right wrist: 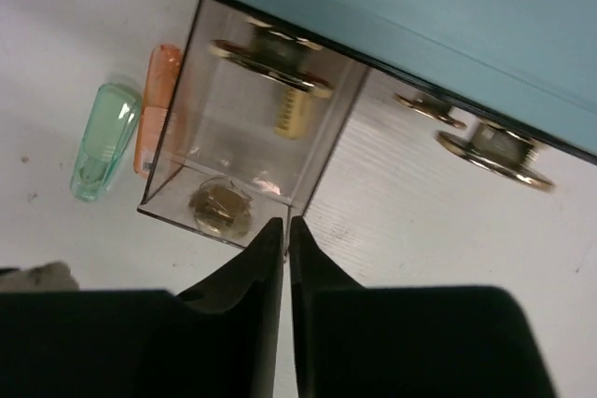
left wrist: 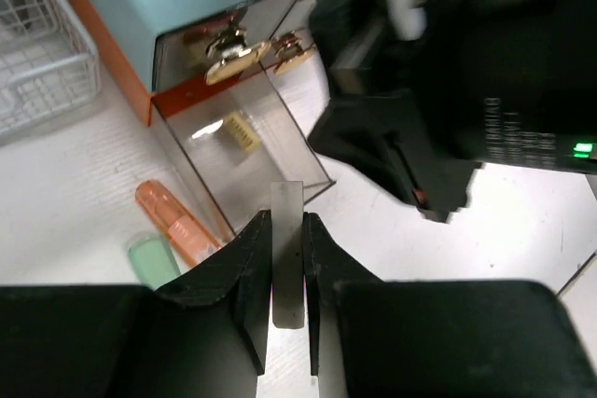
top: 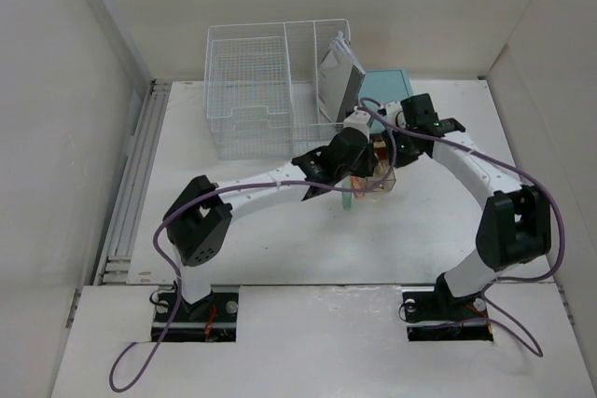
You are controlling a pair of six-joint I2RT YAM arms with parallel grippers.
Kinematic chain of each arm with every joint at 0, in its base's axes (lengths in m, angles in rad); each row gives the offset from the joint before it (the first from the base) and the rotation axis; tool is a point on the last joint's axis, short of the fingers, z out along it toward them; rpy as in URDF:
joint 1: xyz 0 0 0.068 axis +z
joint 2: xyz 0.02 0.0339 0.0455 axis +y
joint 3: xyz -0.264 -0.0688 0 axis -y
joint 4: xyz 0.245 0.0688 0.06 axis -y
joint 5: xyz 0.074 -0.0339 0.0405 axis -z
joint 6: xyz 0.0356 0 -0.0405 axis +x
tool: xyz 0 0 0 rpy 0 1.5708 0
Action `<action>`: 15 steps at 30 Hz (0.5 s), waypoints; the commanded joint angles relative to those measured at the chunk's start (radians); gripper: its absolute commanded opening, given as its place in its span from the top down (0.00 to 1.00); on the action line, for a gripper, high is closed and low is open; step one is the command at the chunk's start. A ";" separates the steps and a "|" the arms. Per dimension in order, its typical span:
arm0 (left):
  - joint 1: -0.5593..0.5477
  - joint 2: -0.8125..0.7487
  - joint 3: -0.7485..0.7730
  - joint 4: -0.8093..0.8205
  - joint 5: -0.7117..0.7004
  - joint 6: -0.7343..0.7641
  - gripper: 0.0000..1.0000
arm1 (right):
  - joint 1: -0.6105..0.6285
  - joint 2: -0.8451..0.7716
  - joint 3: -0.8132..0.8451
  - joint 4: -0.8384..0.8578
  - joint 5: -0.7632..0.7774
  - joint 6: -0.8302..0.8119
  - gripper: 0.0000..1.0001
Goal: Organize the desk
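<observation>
step: a clear drawer [left wrist: 244, 142] stands pulled out of the teal box [top: 384, 89] near the middle of the desk [top: 280, 249]; I judge the arms are filling or handling this drawer, partway through the tidying
left gripper: [left wrist: 287, 267] clenched on a flat grey strip [left wrist: 286, 249] that stands up between its fingers, just at the near corner of the drawer; what the strip is I cannot tell
right gripper: [right wrist: 284, 258] fingers nearly together with only a thin slit between them, tips right at the drawer's near wall; it may be pinching that clear wall, but the wrist view does not settle it
drawer contents: a small yellowish piece [left wrist: 242, 130] in the left wrist view and a round dull one [right wrist: 222, 208] in the right; gold knobs [right wrist: 492, 144] show on the box front
loose items: an orange tube [left wrist: 175, 221] and a pale green cap-like piece [left wrist: 154, 258] lie on the desk touching or just beside the drawer's outer side, still to be put away
next move: likely freeing the strip into the drawer or steadying the drawer, then fetching the two loose pieces; both wrists crowd the same corner, so one arm should back off first
edges: thin clear walls are hard to see and easy to knock; the wire basket [top: 252, 81] stands just left of the box at the far side
open room: bare desk lies near the arm bases and to the left of the drawer
</observation>
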 commanded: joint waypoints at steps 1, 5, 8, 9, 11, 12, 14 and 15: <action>0.007 0.022 0.090 0.034 0.029 0.037 1.00 | -0.067 -0.075 0.049 0.000 -0.051 0.001 0.90; 0.016 0.087 0.133 0.024 0.038 0.047 1.00 | -0.135 -0.093 0.049 -0.012 -0.087 0.001 1.00; 0.016 0.118 0.165 0.015 0.047 0.056 1.00 | -0.164 -0.093 0.049 -0.021 -0.110 0.001 1.00; 0.025 0.140 0.180 0.005 0.047 0.056 1.00 | -0.164 -0.093 0.049 -0.021 -0.123 0.001 1.00; 0.025 0.160 0.205 0.005 0.056 0.056 1.00 | -0.185 -0.093 0.058 -0.031 -0.135 0.001 1.00; 0.025 0.182 0.214 0.005 0.056 0.056 0.99 | -0.186 -0.093 0.058 -0.031 -0.135 0.001 1.00; 0.034 0.201 0.226 -0.007 0.066 0.065 0.96 | -0.195 -0.093 0.058 -0.031 -0.156 0.001 1.00; 0.034 0.210 0.242 -0.007 0.066 0.065 0.93 | -0.205 -0.093 0.058 -0.040 -0.157 0.001 1.00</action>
